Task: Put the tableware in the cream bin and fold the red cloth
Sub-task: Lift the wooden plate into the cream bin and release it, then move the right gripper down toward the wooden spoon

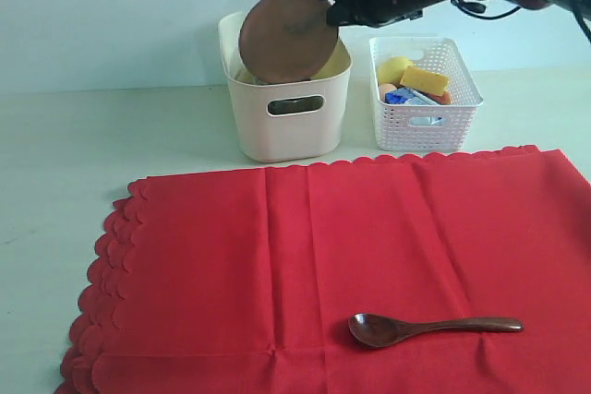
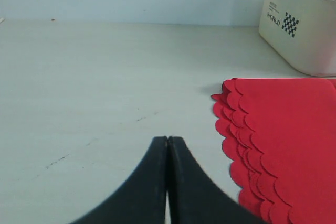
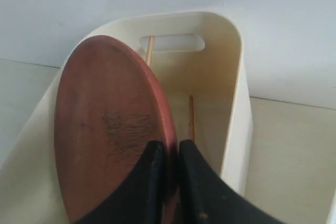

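Over the cream bin (image 1: 294, 136) the right gripper (image 3: 169, 149) clamps the rim of the brown round plate (image 1: 288, 34), tilted on edge apparently to slide in, while the dark wooden spoon (image 1: 429, 327) waits on the red cloth (image 1: 277, 256) before the bin and the left gripper (image 2: 167, 145) sits closed, empty.

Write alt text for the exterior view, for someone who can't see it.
The right gripper holds a brown round plate on edge at the mouth of the cream bin. Beside the bin stands a white lattice basket of food; in front, a red cloth lies spread flat with a dark wooden spoon on it.
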You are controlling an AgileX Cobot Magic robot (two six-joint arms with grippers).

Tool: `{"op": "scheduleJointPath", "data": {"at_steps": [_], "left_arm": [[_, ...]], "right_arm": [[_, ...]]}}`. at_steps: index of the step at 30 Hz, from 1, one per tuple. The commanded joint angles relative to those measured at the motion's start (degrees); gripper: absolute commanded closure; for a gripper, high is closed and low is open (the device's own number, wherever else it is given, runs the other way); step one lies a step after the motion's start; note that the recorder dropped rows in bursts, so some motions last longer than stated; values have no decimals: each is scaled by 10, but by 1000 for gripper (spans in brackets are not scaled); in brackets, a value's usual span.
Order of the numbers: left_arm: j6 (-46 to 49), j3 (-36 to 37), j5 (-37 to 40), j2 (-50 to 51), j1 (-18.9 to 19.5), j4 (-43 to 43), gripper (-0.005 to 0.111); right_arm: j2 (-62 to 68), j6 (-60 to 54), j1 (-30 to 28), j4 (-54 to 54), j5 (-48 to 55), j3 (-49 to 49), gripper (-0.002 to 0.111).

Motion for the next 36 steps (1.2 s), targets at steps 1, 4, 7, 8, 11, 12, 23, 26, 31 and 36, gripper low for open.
{"op": "scheduleJointPath", "data": {"at_steps": [1,4,7,8,11,12,23,26,31,36], "left_arm": [[-2,-2,-8,-3,-4,-1,107],[-2,-2,-8,-3,-4,-1,107],[-2,-2,-8,-3,-4,-1,107],[-2,-2,-8,-3,-4,-1,107],[-2,-2,-8,-3,-4,-1,107],[-2,-2,-8,-3,-4,-1,107],[-2,-2,-8,-3,-4,-1,107],[-2,-2,-8,-3,-4,-1,107],[-2,-2,-8,-3,-4,-1,107],[-2,-2,-8,-3,-4,-1,107]], "right_arm": [[11,-37,-3,31,-4,-14,93],[12,-37,-3,31,4,-14,74],[9,-46,-3,31,13,-14,61],[7,-48,-3,31,16,-14,59],[-3,-50,-3,31,27,-14,53],[-7,-50,-3,28,30,-14,53],[-19,-46,-3,13,139,-14,53],[-19,-26,-3,-18,157,-14,53],[-25,31,-3,-78,148,-14,53],[-26,75,-3,-122,112,-14,53]]}}
